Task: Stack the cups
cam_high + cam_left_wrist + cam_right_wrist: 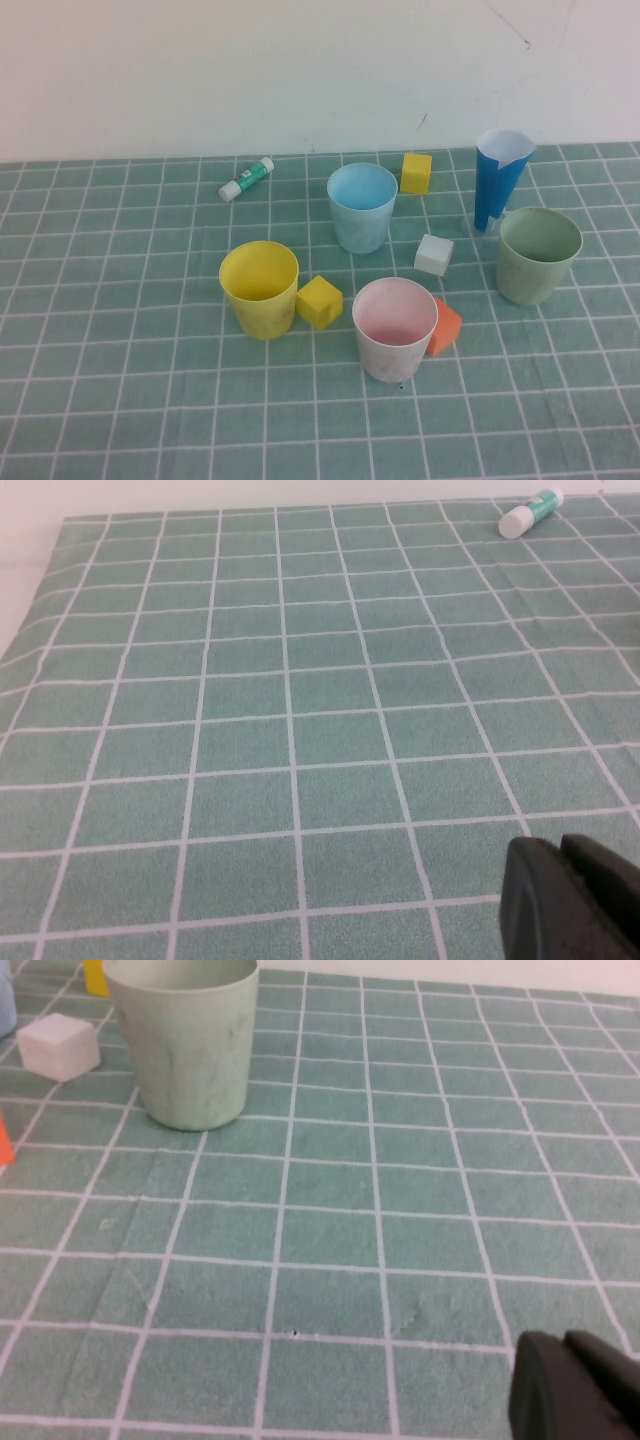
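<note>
Right now all four cups stand upright and apart on the surface (120,400), which is covered with a green cloth marked in white squares. The yellow cup (259,289) is nearest the robot's left side, with a yellow cube (319,301) just beside it. The whitish cup with a pink inside (394,328) stands closest to the robot, and an orange cube (444,326) touches or nearly touches its right flank. Farther back, the light blue cup (361,207) sits near the middle, with a second yellow cube (416,172) behind it to the right and a white cube (433,254) in front of it to the right. The sage green cup (538,255) is on the right, and a tall blue paper cone (499,180) stands just behind it. A glue stick (245,178) with a green label lies on its side toward the back left, well apart from the cups.

Neither arm shows in the high view. The left gripper (575,900) appears only at the edge of its wrist view, dark fingers pressed together, holding nothing, over bare cloth with the glue stick far off. The right gripper (575,1390) is likewise closed and empty, well above the cloth, with the sage green cup and white cube ahead of it.
</note>
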Controlling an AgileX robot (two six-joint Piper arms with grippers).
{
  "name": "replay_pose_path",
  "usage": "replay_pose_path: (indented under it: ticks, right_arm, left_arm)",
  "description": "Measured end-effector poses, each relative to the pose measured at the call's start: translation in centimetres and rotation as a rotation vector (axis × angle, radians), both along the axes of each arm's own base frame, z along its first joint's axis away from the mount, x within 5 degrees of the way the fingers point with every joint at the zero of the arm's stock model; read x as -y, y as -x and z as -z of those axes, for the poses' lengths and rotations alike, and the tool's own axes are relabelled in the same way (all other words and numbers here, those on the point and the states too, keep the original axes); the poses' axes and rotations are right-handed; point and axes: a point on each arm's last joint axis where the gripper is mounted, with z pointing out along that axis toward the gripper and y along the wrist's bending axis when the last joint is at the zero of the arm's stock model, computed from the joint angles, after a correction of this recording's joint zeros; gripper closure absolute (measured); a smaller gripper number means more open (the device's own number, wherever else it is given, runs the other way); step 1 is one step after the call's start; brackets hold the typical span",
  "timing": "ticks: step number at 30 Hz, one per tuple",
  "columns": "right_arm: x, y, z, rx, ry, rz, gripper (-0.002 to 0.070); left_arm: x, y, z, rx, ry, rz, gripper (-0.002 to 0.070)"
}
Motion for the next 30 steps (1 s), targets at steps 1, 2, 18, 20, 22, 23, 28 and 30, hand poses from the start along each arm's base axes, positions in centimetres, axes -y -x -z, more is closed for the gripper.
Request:
replay_pose_path:
  ticks: [1,2,18,20,22,23,28,30]
  right_arm:
    - [0.0,0.0,0.0,0.000,0.000,0.000,0.0678]
    - [0.0,0.0,0.0,0.000,0.000,0.000,0.0678]
    - [-0.1,-0.4,-1.2,0.157,0.007,-0.008,0.0678]
    - [-0.1,-0.5,-2.3,0.274,0.005,-0.011,0.0678]
    - [-0.1,-0.5,-3.3,0.382,0.002,-0.014,0.0678]
    - [-0.1,-0.5,-3.8,0.440,0.001,-0.015,0.0678]
    - [-0.2,0.0,-5.8,0.671,0.027,-0.021,0.0678]
    - [-0.2,0.2,-6.4,0.745,0.029,-0.022,0.0678]
  left_arm:
    - [0.0,0.0,0.0,0.000,0.000,0.000,0.0677]
    - [0.0,0.0,0.0,0.000,0.000,0.000,0.0677]
    - [0.1,-0.2,-1.1,0.133,0.013,0.007,0.0677]
    - [0.1,-0.3,-1.9,0.222,0.019,0.012,0.0677]
    - [0.2,-0.3,-2.8,0.321,0.026,0.017,0.0677]
    - [0.2,-0.3,-3.4,0.378,0.030,0.020,0.0677]
    - [0.3,0.3,-5.6,0.631,0.048,0.033,0.0677]
    - [0.3,0.5,-6.2,0.703,0.053,0.037,0.0677]
